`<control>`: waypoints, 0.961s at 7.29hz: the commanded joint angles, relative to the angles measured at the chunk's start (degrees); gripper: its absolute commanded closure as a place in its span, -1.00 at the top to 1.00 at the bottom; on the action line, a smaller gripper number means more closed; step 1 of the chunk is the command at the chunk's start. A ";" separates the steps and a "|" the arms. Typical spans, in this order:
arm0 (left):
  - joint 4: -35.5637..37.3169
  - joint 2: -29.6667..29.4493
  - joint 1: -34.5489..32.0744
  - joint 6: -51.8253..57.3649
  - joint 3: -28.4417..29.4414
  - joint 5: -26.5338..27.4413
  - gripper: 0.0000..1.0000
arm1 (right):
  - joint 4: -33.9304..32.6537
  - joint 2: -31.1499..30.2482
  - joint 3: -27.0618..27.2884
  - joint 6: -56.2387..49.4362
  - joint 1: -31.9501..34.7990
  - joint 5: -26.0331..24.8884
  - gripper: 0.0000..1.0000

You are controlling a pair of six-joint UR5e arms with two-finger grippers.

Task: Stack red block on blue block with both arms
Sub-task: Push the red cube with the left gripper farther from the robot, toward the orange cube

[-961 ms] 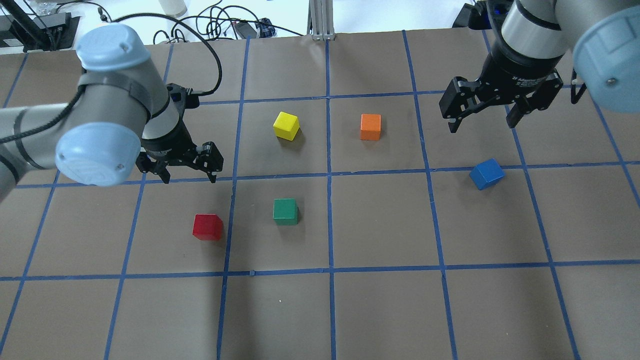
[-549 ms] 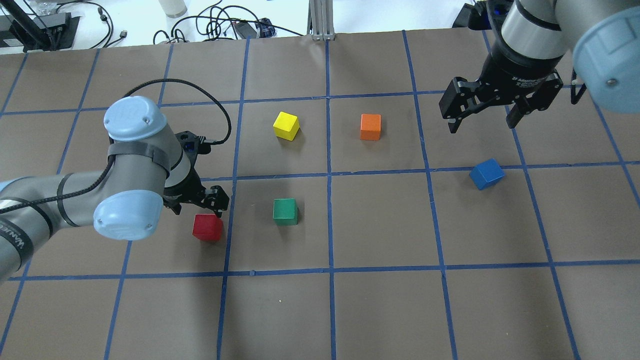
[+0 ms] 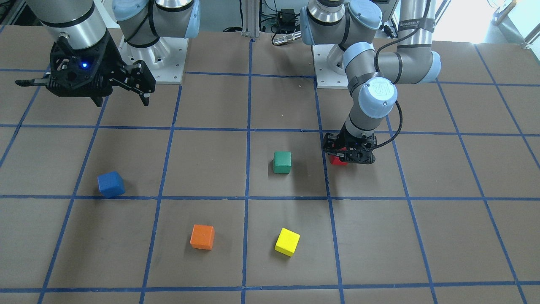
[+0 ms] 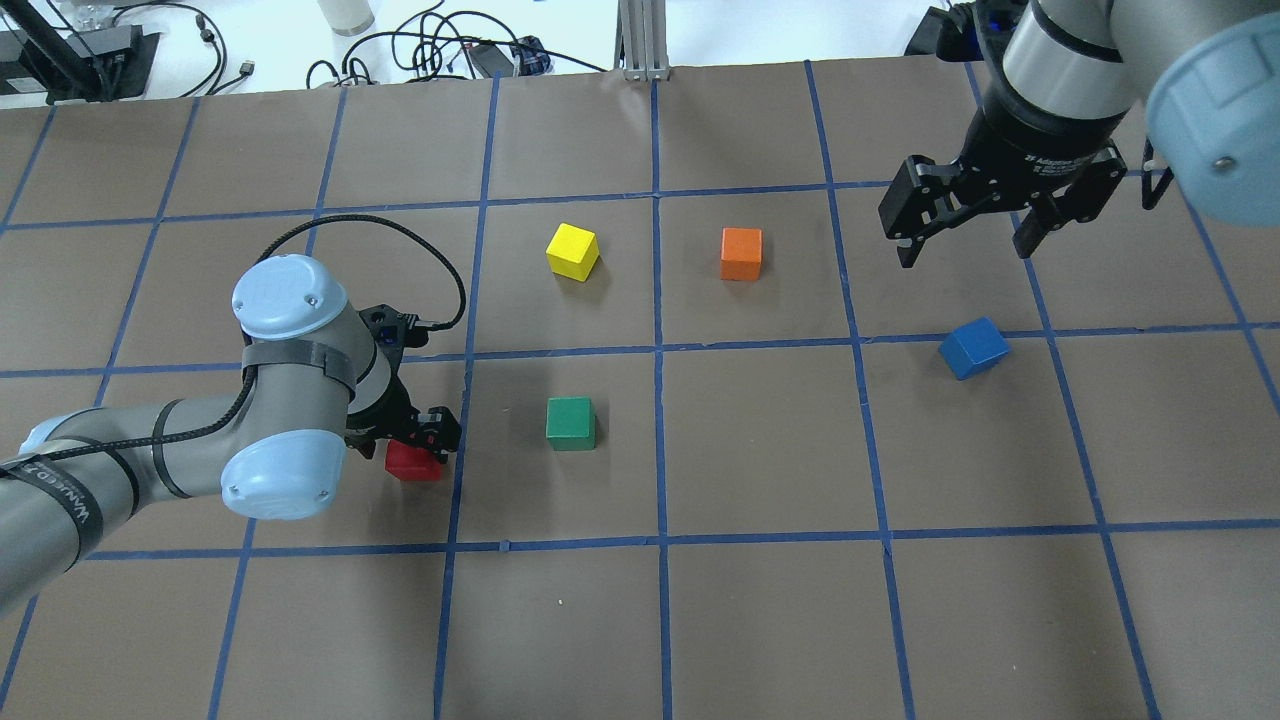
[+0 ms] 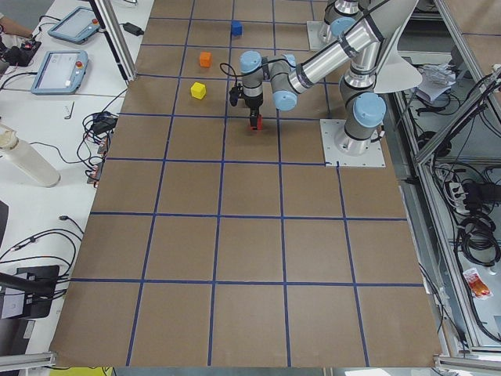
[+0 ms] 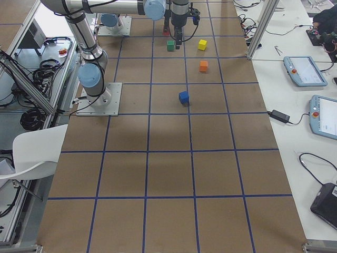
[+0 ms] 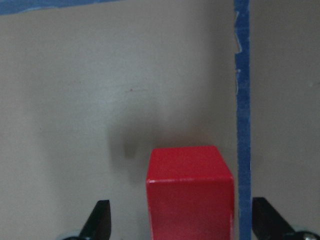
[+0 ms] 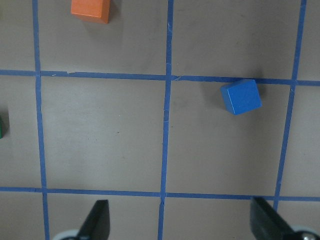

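The red block [image 4: 409,464] sits on the brown table, left of centre. My left gripper [image 4: 405,438] is low over it, open, one finger on each side and apart from it. The left wrist view shows the red block [image 7: 190,197] between the two fingertips [image 7: 100,220]. In the front view the gripper [image 3: 349,154] half hides the red block [image 3: 336,160]. The blue block [image 4: 973,347] lies turned at the right, near a tape line. My right gripper [image 4: 965,230] hangs open and empty high above the table, beyond the blue block [image 8: 241,96].
A green cube [image 4: 570,422] is right of the red block. A yellow cube [image 4: 572,250] and an orange cube [image 4: 741,253] lie farther back. Blue tape lines grid the table. Cables and gear lie beyond the far edge.
My left arm has moved toward the near side and down, from beyond the red block to straddling it. The right arm and all cubes have stayed still.
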 commanded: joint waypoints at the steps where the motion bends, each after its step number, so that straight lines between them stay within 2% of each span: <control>1: 1.61 -0.36 0.00 0.73 1.16 -0.40 -0.76 | 0.07 0.08 0.00 0.00 0.00 0.03 1.00; 2: 0.66 0.86 -0.18 -7.19 3.26 -4.50 -0.77 | 0.07 0.00 0.00 0.00 0.00 -0.06 1.00; 3: -1.52 -0.43 -1.14 -9.80 7.37 -5.06 -0.77 | 0.07 0.08 0.00 0.00 0.00 -0.06 1.00; 5: -16.84 -2.28 -6.39 -10.35 22.71 -6.64 -0.77 | 0.16 0.08 0.00 0.00 0.00 -0.14 1.00; 6: -19.19 -5.25 -9.64 -14.53 29.32 -11.87 -0.77 | 0.16 0.09 0.09 0.00 0.00 -0.06 1.00; 7: -18.34 -8.24 -15.07 -19.44 32.43 -11.66 -0.77 | 0.16 0.09 0.18 0.00 0.00 -0.14 1.00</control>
